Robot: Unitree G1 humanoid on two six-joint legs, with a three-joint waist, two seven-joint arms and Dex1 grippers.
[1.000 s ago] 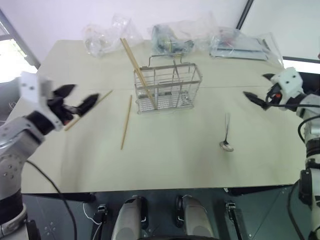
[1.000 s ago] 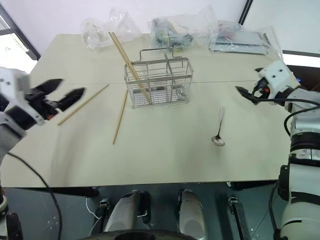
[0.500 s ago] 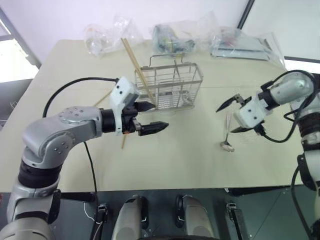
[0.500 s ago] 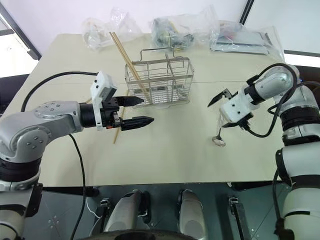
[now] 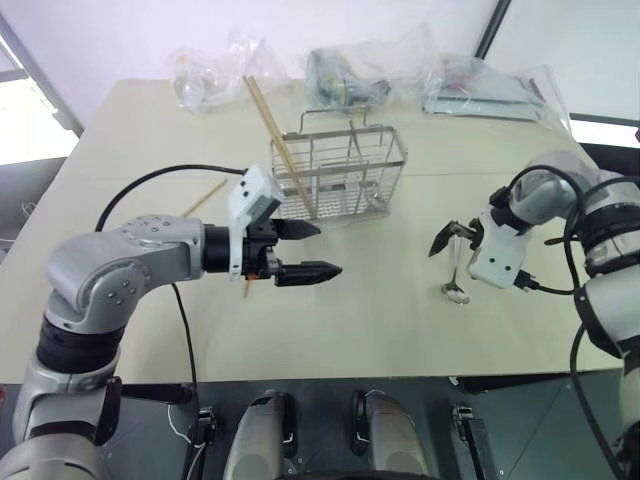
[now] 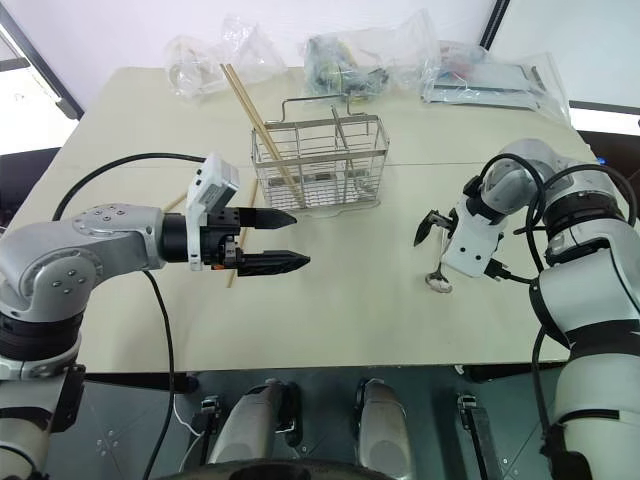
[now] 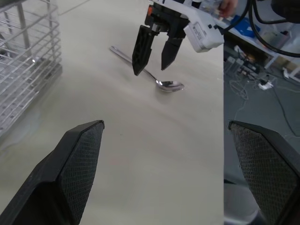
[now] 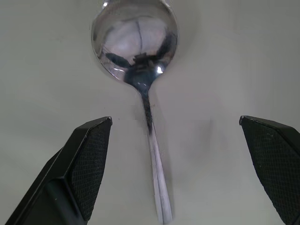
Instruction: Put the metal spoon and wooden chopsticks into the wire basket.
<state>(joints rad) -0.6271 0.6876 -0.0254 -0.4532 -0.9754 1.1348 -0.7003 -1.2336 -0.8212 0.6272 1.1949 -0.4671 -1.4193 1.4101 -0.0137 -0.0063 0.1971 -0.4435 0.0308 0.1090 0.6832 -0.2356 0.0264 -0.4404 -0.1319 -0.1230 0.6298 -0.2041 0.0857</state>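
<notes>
Spoon: small shiny metal spoon (image 8: 140, 70) lies flat on the beige table (image 5: 350, 320), toward its right edge and well apart from the basket, bowl toward the front edge, handle running toward the back.
Right gripper (image 8: 176, 164): points down over the spoon, two black fingers spread wide either side of the handle and holding nothing (a straddle that looks set for a pinch across the thin shaft).
Chopsticks: two long light-brown wooden chopsticks (image 5: 268, 125) stand slanted in the basket's left end, tips well above its rim; two more chopsticks lie loose on the table left of the basket, partly hidden by the left arm.
Basket: rectangular silver wire basket (image 5: 340, 175) with a handle loop stands upright near the table's middle, toward the back.
Left gripper (image 5: 305, 250): level, wide open and empty, hanging just in front of the basket, probably waiting.
Beyond: clear plastic bags (image 5: 350, 75) along the back edge.
</notes>
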